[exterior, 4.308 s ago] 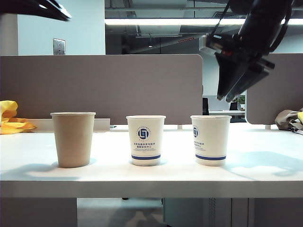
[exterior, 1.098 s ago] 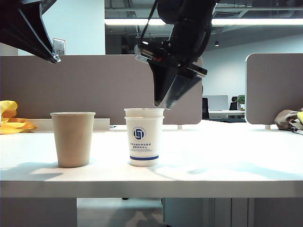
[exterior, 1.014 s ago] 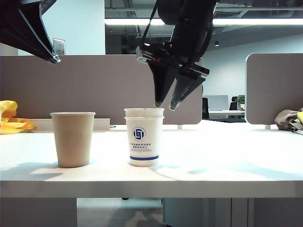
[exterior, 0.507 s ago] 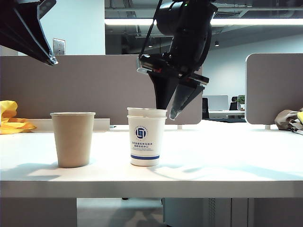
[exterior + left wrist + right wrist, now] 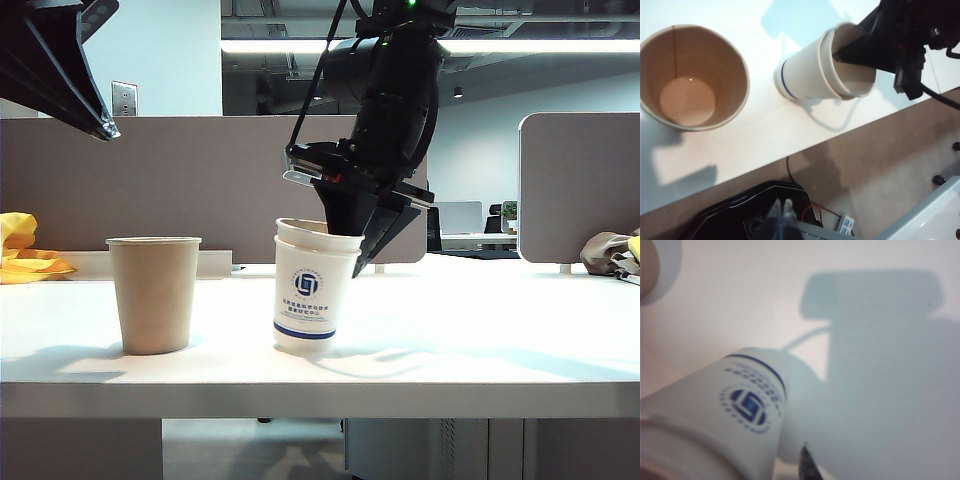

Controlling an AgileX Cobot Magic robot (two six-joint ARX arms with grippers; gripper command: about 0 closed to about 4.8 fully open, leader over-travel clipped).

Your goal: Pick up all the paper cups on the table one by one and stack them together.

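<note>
White paper cups [image 5: 315, 292], two nested with a blue logo, are tilting on the desk [image 5: 480, 350], their rim leaning toward two o'clock. The right pincer [image 5: 352, 240] is straddling that rim, one finger [image 5: 342, 215] inside the cup and the other [image 5: 385, 235] outside (whether it is clamping yet I cannot tell). At nine o'clock from the stack, well apart, the tan cup [image 5: 154, 294] is standing upright. The left pincer [image 5: 60, 70] is hanging above at far ten o'clock, its jaws looking closed in the wrist view.
</note>
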